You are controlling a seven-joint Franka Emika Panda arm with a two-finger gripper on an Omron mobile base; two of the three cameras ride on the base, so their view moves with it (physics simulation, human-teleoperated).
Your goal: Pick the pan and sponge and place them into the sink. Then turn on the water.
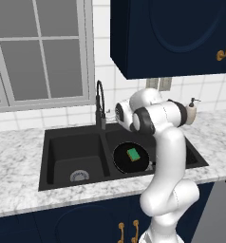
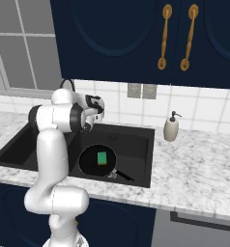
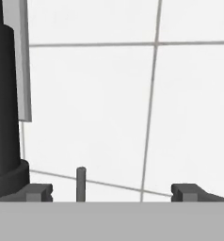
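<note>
Two dark fingertips stand wide apart at the foot of your hand view, so the gripper [image 3: 111, 190] is open with nothing held between them. Take the faucet [image 1: 100, 102] as your landmark. In the hand view, its thick black body [image 3: 3, 108] rises just left of the left fingertip, and a thin dark rod [image 3: 81, 183], probably the faucet's lever, stands upright between the fingertips, nearer the left one. Beyond both is the white tiled wall [image 3: 109, 103].

The hand points at that wall from in front of the faucet, so the lever lies straight ahead with its long axis vertical. You have the one arm, already alongside the faucet.

To the right of the faucet and in front of it, the pan [image 1: 131, 157] sits in the right basin of the sink [image 1: 74, 159], with the sponge [image 1: 133, 154] lying green side up inside it. No water shows at the spout, so by my reading the tap is what remains.
</note>
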